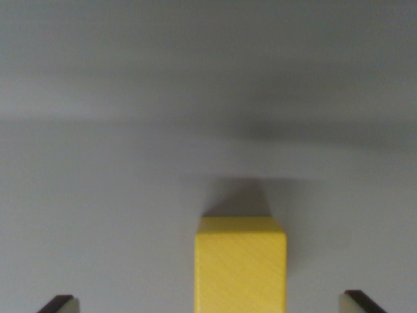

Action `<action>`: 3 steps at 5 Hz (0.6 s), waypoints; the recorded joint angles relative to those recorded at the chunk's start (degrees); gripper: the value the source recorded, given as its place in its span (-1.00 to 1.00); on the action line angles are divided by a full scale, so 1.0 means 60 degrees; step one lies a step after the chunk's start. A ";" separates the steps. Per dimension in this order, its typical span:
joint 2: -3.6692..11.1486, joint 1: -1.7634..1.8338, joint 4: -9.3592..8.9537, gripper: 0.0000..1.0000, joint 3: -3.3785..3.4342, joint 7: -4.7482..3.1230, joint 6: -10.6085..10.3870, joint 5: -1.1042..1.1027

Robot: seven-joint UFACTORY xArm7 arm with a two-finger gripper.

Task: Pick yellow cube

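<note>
A plain grey surface [117,195] fills nearly the whole wrist view, smooth and unmarked, stretching away ahead of the tool. A broad, soft band of darker shade lies across it well ahead of the tool, deepest toward the wrist view's right, and the far part of the surface is blurred.

The yellow cube [240,267] sits on the surface between the two fingers of the tool, a little toward the wrist view's right of the midpoint. Its top face and the face turned to the camera are both visible, with a faint diagonal grain on the nearer face; the lower part of the cube runs off the bottom edge. Just beyond the cube, on the side away from the tool, a small dark shadow falls on the surface and touches the cube's far edge.

The tool [212,303] shows only as two fingertips at the bottom corners: one dark-edged pad [60,304] on the wrist view's left and another [359,302] on the right. They stand wide apart, with clear grey surface between each pad and the cube. Neither touches it, and the tool grips nothing.
</note>
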 joint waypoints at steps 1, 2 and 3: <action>0.0288 -0.0027 -0.0148 -1.00 -0.0030 -0.0058 -0.0370 0.0023; 0.0288 -0.0027 -0.0148 -1.00 -0.0030 -0.0058 -0.0370 0.0023; 0.0545 -0.0052 -0.0279 -1.00 -0.0056 -0.0110 -0.0699 0.0043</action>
